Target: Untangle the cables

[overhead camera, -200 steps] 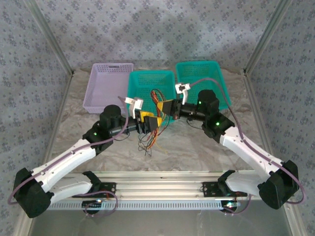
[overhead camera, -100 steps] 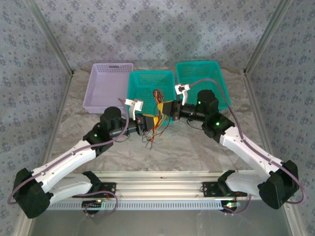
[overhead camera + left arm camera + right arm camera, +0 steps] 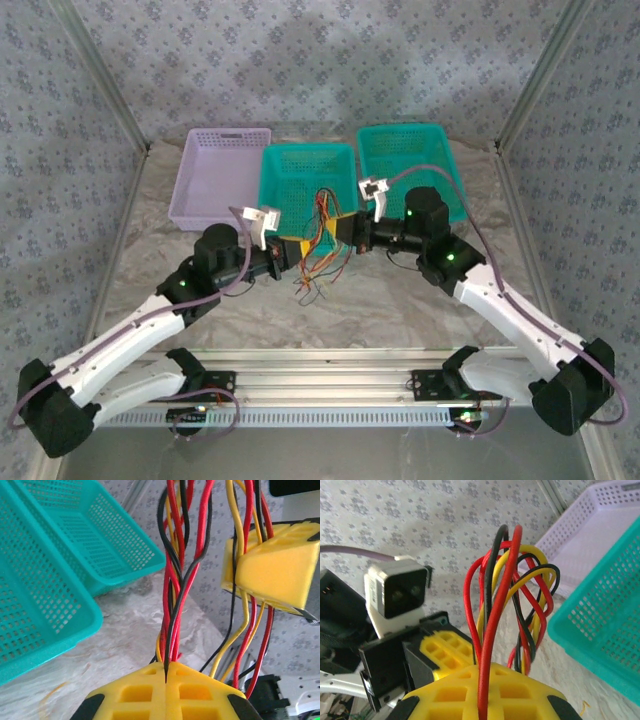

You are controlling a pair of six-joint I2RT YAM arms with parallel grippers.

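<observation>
The worry, as I see it, is that both claws have hold of the same knot of cables [image 3: 322, 243], so any pull apart could draw the tangle tighter instead of freeing a strand. The left claw [image 3: 166, 669] is closed right down, its yellow pads meeting on a twisted clump of red, black and yellow wires. The right claw [image 3: 482, 676] is shut too, with a red strand and several others pinched between its pads and looping up above it. Each claw grips several strands at once, so a single wire is not likely to come out cleanly. These wires are thin and smooth-looking, and I'd expect one to slip from a grip under a sharp tug. In the left wrist view some strands run close against the right claw's yellow finger, where they might snag. The bunch hangs in the air between the two claws, over the middle of the desk [image 3: 400, 300], just in front of the middle teal basket [image 3: 290, 165]. Its loose ends trail down towards the desk's near edge. The cables look limp, crossed and twisted round one another, with loops springing outward.
</observation>
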